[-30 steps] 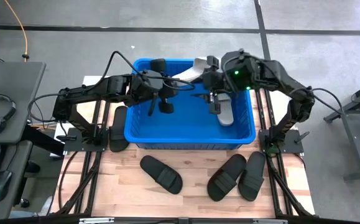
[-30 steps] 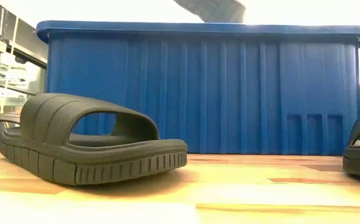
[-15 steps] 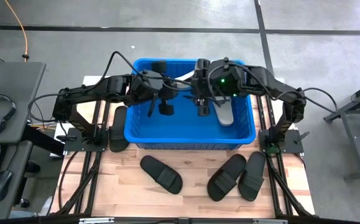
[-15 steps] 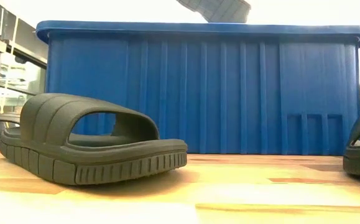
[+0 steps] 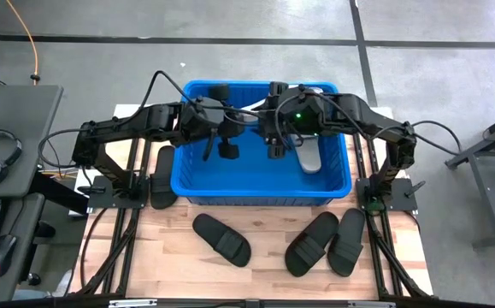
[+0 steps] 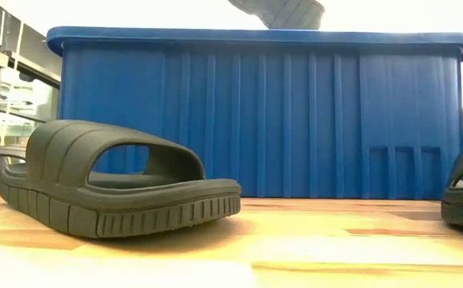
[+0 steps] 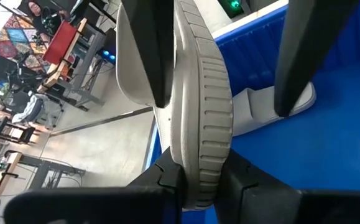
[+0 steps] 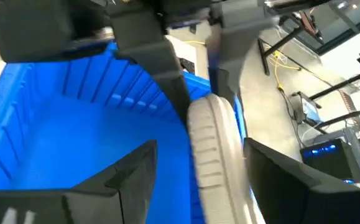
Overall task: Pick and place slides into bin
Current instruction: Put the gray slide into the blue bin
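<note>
High view showed the blue bin [image 5: 197, 184] at upper centre of the frame, one light grey slide [image 5: 309, 157] already lying inside at its right. The left gripper [image 5: 230, 120] hung over the bin, its fingers clamped on a second grey slide [image 7: 201, 112] held on edge. The right gripper [image 5: 274, 128] hovered beside it, fingers spread apart around that same slide without closing. Three black slides [image 5: 222, 239] lay on the wooden table [image 5: 256, 275] below the bin and a fourth [image 5: 163, 176] at its left, so most of the work seemed left. No readable writing appeared.
</note>
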`<move>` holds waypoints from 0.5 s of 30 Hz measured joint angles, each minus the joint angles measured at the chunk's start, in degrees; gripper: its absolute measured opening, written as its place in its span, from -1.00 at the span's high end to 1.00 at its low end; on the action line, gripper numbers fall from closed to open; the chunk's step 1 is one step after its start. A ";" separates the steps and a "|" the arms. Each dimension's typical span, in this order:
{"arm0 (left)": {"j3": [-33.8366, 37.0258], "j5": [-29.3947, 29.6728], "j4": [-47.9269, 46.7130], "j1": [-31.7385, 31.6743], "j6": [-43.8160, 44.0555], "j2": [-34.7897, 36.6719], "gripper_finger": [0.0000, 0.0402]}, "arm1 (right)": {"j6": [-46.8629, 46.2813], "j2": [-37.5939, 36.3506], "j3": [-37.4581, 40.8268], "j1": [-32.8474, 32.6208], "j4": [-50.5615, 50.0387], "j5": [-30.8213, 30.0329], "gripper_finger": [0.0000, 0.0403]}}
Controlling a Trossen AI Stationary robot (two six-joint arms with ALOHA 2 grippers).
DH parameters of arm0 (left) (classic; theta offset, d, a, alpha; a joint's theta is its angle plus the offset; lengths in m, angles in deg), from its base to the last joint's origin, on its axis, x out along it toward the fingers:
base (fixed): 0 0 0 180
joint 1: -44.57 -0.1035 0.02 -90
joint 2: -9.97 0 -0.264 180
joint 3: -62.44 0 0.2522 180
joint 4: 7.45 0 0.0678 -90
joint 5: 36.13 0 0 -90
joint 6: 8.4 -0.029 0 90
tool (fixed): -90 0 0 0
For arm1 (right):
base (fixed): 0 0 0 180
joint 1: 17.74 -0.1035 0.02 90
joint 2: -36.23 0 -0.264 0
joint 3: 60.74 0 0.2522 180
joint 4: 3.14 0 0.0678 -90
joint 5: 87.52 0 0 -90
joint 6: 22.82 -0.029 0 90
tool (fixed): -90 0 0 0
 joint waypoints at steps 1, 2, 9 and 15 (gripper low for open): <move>0.00 0.04 0.01 0.22 0.00 0.00 0.81 | 0.00 0.11 -0.01 0.02 0.11 -0.41 -0.12; 0.00 0.15 0.04 0.37 -0.18 0.00 0.81 | -0.04 0.15 -0.01 0.02 -0.07 -1.11 -0.11; 0.00 0.82 -0.05 1.07 -0.66 0.00 0.78 | -1.57 0.19 -0.01 0.02 -1.10 -1.47 0.13; 0.00 1.06 -0.13 1.03 -0.66 0.00 0.81 | -1.60 0.19 -0.01 0.04 -1.66 -0.75 0.47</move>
